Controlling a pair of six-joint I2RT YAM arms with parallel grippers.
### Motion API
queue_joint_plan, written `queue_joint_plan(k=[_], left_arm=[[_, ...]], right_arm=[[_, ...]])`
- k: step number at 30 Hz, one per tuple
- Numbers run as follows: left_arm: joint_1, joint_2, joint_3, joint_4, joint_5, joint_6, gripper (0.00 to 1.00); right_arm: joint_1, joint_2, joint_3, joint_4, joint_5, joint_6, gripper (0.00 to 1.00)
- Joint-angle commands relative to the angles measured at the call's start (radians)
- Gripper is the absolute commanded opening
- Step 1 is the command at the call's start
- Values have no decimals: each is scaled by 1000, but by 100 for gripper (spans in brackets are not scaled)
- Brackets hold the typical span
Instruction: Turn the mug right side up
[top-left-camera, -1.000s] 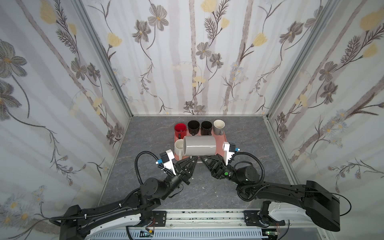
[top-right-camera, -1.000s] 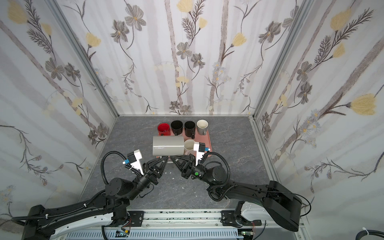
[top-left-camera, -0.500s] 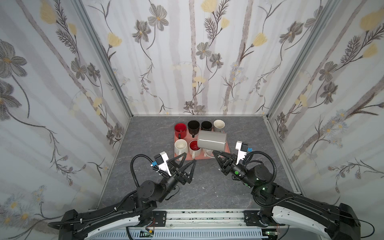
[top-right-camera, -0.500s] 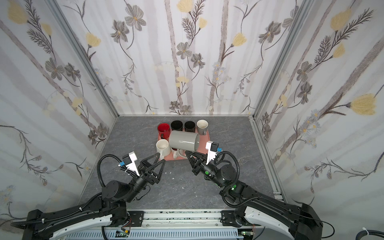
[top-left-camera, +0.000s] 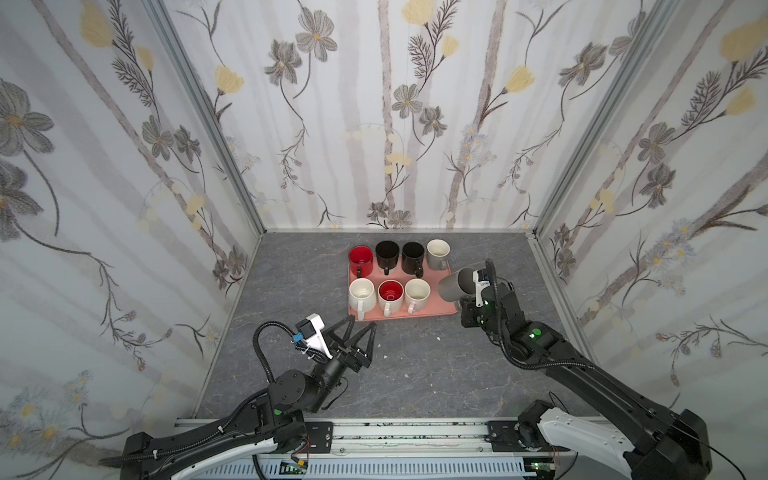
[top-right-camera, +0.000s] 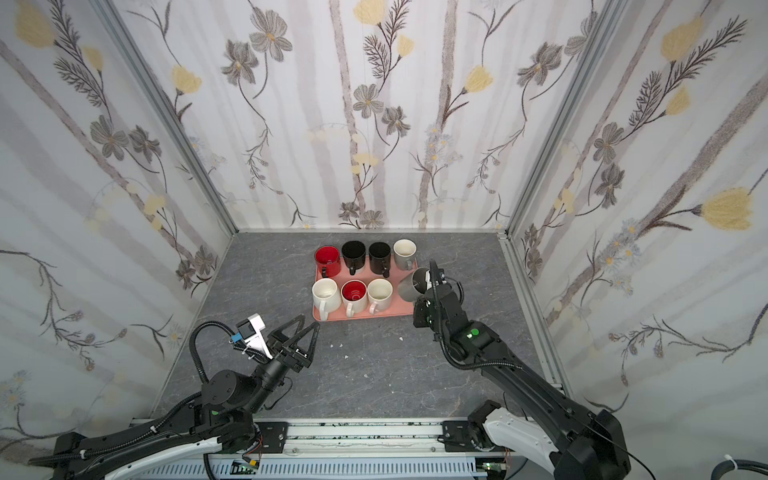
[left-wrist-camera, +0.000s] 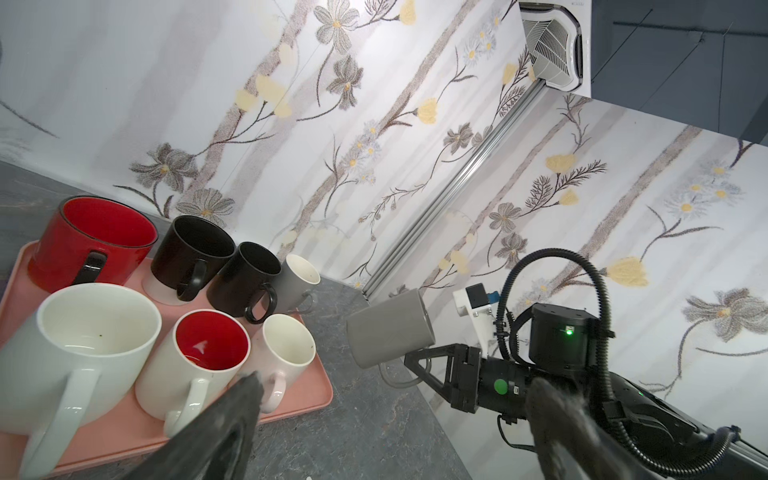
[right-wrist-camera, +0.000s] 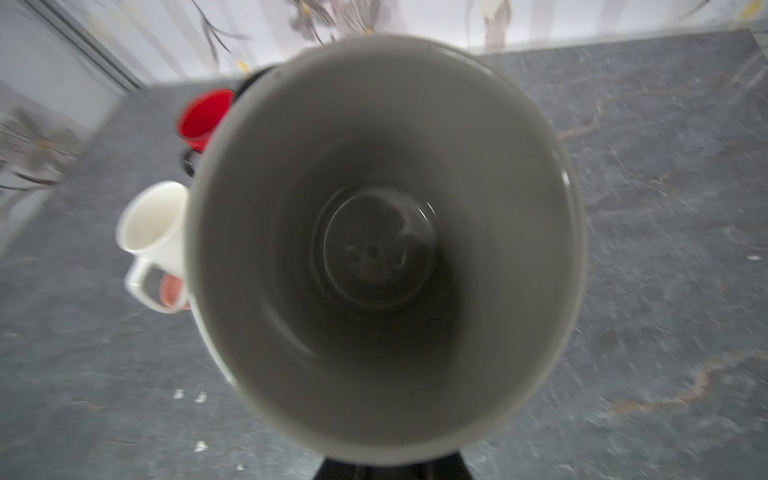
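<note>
Grey marbled tabletop (top-left-camera: 291, 291) floors a booth with flower-patterned walls (top-left-camera: 374, 124). A pink tray (top-left-camera: 419, 318) carrying seven upright mugs (top-left-camera: 362, 291) sits toward 12 o'clock. My right tool (left-wrist-camera: 417, 361) is clenched on the grey mug (top-left-camera: 453, 286), which hangs tilted on its side above the tabletop at the tray's 3 o'clock edge, mouth facing my wrist. My left tool (top-left-camera: 362, 323) hovers released at the tray's 7 o'clock.

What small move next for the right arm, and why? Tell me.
Probably roll the right gripper so the grey mug turns mouth up: it grips the mug, tilted on its side, beside the pink tray, whose front right spot is free.
</note>
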Motion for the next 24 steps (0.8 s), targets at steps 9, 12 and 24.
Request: queue_joint_plan(k=[9,12,24], left_arm=[[3,-61,-21,-39,-48,-27,100],[3,-77,-27,-46,-51,-27,100],[2,-136,-43,-72,-76,-23,100]], right_arm=[[-34,355,217,-60,76,-146,0],[-34,419,251,-63,66,-153,0],[-21,509,292,-65,75,-159,0]])
